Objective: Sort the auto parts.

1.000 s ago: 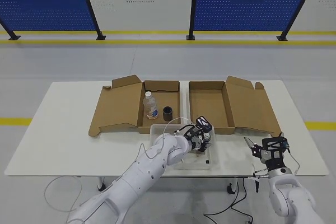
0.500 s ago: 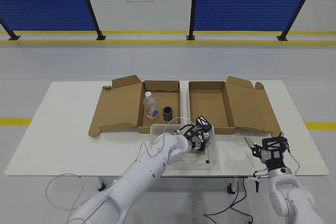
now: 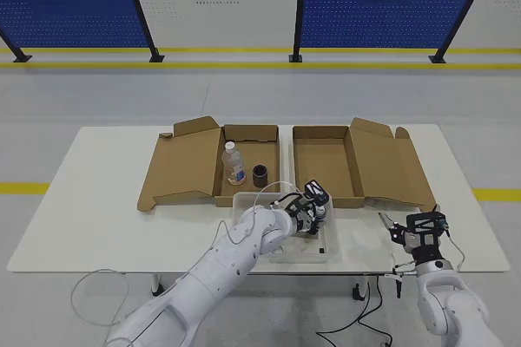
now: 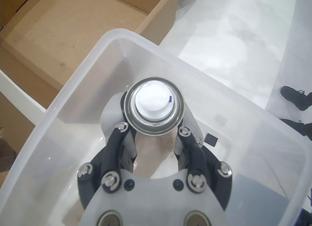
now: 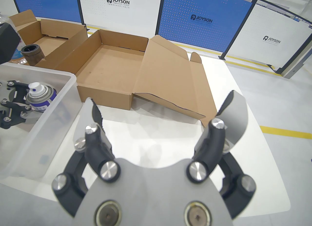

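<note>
My left gripper is shut on a metal spray can with a white nozzle, upright inside the clear plastic bin. The same spray can stands in the bin in the right wrist view, and the left gripper sits over the bin in the top view. My right gripper is open with nothing between its fingers, hanging over bare table near the front right edge. A small black piece lies on the bin floor.
Two open cardboard boxes stand behind the bin. The left box holds a water bottle and a dark cylinder. The right box has a bare floor, its lid flap spread rightward.
The left gripper with the spray can has shifted very slightly inside the bin. The right arm has stayed where it was.
</note>
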Robot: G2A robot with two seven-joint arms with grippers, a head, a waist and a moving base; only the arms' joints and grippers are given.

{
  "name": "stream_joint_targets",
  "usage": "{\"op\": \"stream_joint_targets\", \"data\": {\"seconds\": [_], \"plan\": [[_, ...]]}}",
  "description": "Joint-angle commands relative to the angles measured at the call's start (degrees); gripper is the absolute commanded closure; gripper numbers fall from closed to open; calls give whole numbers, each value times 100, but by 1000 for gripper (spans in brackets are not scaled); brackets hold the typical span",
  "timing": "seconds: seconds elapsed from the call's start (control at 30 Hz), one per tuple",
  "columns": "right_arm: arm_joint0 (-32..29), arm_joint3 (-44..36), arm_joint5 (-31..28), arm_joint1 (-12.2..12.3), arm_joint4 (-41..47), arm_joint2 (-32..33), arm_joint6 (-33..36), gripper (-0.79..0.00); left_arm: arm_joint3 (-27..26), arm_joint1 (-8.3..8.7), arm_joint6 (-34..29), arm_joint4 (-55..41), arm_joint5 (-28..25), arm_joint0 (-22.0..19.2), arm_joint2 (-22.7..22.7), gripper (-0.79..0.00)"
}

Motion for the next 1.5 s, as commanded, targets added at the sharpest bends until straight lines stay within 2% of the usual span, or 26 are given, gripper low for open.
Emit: {"op": "stream_joint_targets", "data": {"seconds": [0.0,0.43,0.7,0.9,1.47], "plan": [[0,0,0,0,0,0,0,-785,-22,6,1,31,-10,11,-9,0],[0,0,0,0,0,0,0,-785,-287,67,-20,217,-51,132,-116,0],[0,0,0,0,0,0,0,-785,-648,173,-138,422,-67,314,-273,0],[0,0,0,0,0,0,0,-785,-1190,303,-317,490,-50,584,-530,0],[0,0,0,0,0,0,0,-785,-3013,704,-1047,673,80,1720,-1407,0]]}}
